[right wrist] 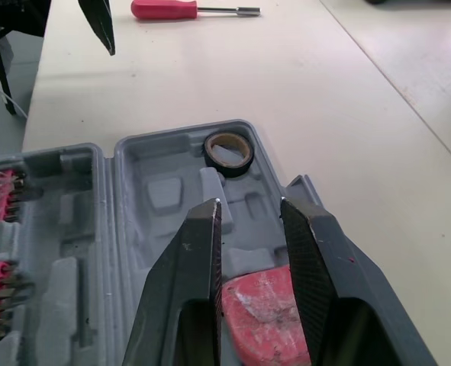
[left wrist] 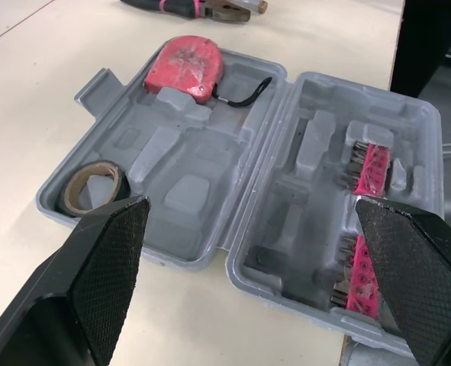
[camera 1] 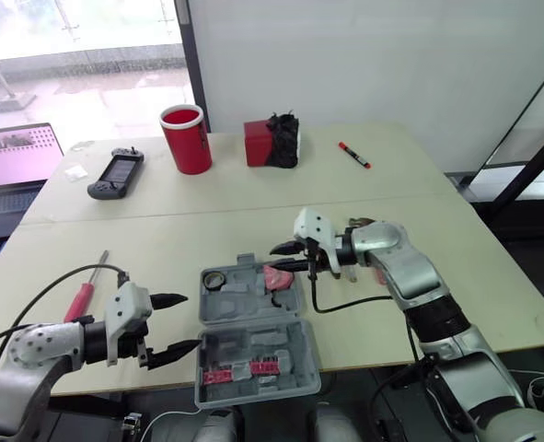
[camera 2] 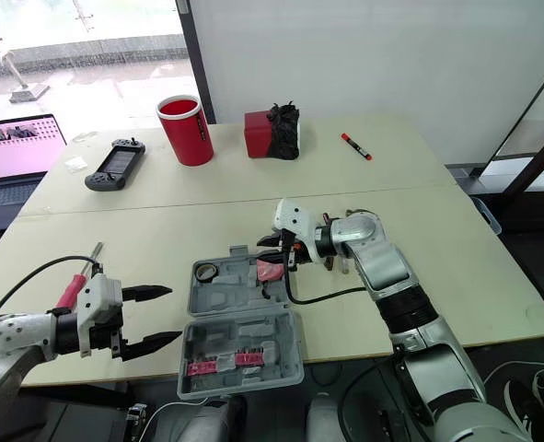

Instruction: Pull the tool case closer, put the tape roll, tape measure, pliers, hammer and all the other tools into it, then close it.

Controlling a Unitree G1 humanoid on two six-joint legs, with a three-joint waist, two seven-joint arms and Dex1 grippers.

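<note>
The grey tool case (camera 1: 253, 343) lies open near the table's front edge, its lid holding pink bit strips (camera 1: 239, 371). A tape roll (camera 1: 214, 277) sits in the case's far left corner and a red tape measure (camera 1: 276, 276) in its far right corner. My right gripper (camera 1: 286, 257) hovers just over the tape measure (right wrist: 259, 313), slightly open with nothing between its fingers. My left gripper (camera 1: 181, 323) stands wide open left of the case, holding nothing. A red screwdriver (camera 1: 85, 295) lies on the table to the left. A black and pink tool handle (left wrist: 194, 6) lies beyond the case.
At the back of the table stand a red cup (camera 1: 187, 138) and a red box with a black bundle (camera 1: 272, 141). A game controller (camera 1: 115, 173) and a laptop (camera 1: 14, 157) are far left, a red marker (camera 1: 353, 155) far right.
</note>
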